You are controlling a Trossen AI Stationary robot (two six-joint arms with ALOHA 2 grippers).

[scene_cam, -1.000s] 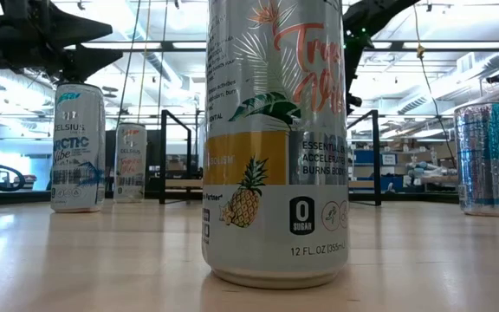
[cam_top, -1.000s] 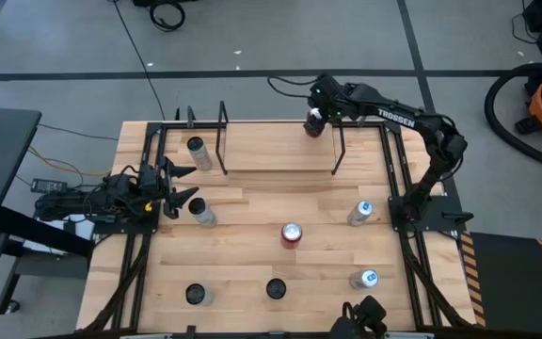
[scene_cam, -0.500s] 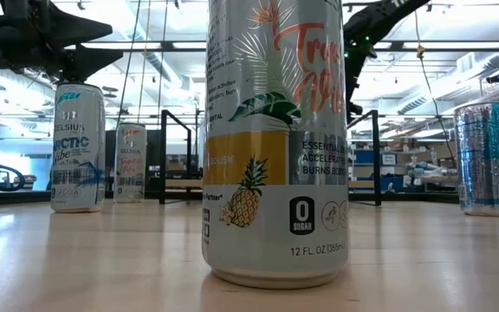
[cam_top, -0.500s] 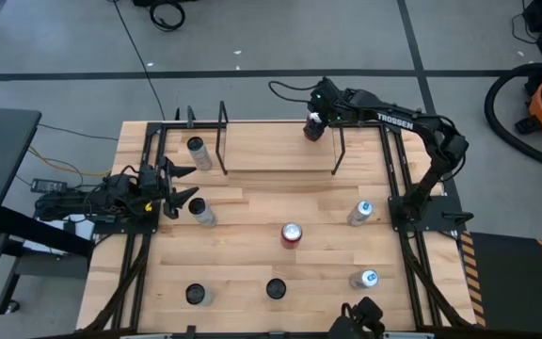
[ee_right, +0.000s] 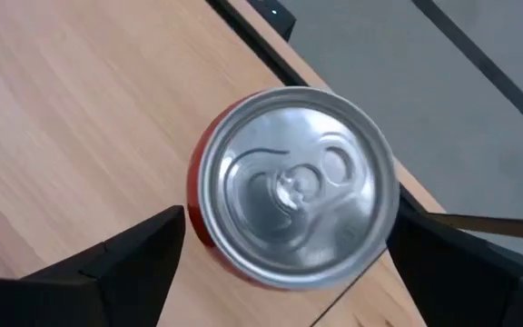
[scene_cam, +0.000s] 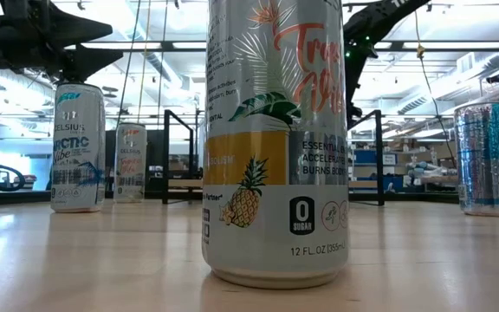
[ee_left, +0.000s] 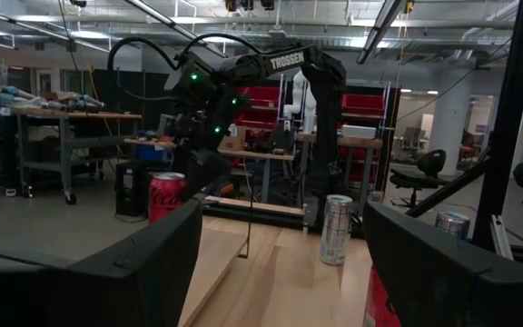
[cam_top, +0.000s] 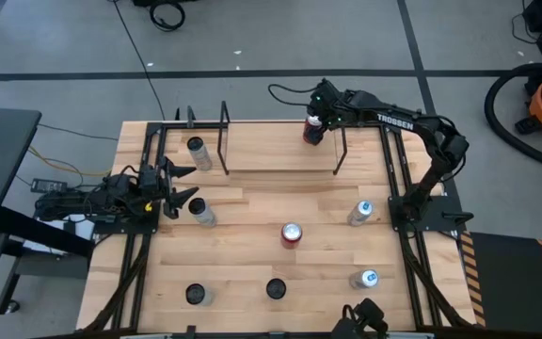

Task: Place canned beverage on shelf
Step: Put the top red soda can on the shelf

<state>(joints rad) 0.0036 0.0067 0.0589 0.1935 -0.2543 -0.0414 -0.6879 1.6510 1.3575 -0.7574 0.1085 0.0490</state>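
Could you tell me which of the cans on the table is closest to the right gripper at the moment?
The red can at the shelf's right end sits directly below the right gripper, between its open fingers. The other red can stands mid-table, far away.

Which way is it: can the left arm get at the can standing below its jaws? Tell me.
Probably yes. The left gripper is open and points level, well above the silver can close by, with nothing blocking. The right gripper is far off at the shelf.
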